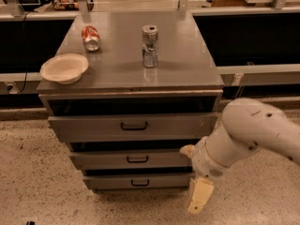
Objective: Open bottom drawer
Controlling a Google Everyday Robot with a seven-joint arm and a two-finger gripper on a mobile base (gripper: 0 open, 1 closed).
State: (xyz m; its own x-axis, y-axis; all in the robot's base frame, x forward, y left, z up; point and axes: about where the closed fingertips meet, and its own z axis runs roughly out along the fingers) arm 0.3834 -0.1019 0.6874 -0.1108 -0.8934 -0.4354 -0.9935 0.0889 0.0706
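The bottom drawer (112,181) is the narrowest grey front at the foot of the cabinet, with a small black pull handle (140,183) at its centre. It looks pushed in. My gripper (192,179) hangs at the cabinet's lower right corner, just right of the bottom and middle drawer fronts. Its cream fingers (199,196) are spread apart with nothing between them. One fingertip is near the middle drawer's right end, and the other is low, near the floor. The gripper is well to the right of the handle and does not touch it.
The middle drawer (103,160) and the top drawer (93,127) sit above it. On the cabinet top (187,60) stand a silver can (150,46), a red can on its side (91,37) and a white bowl (64,68). Speckled floor (37,182) surrounds the cabinet.
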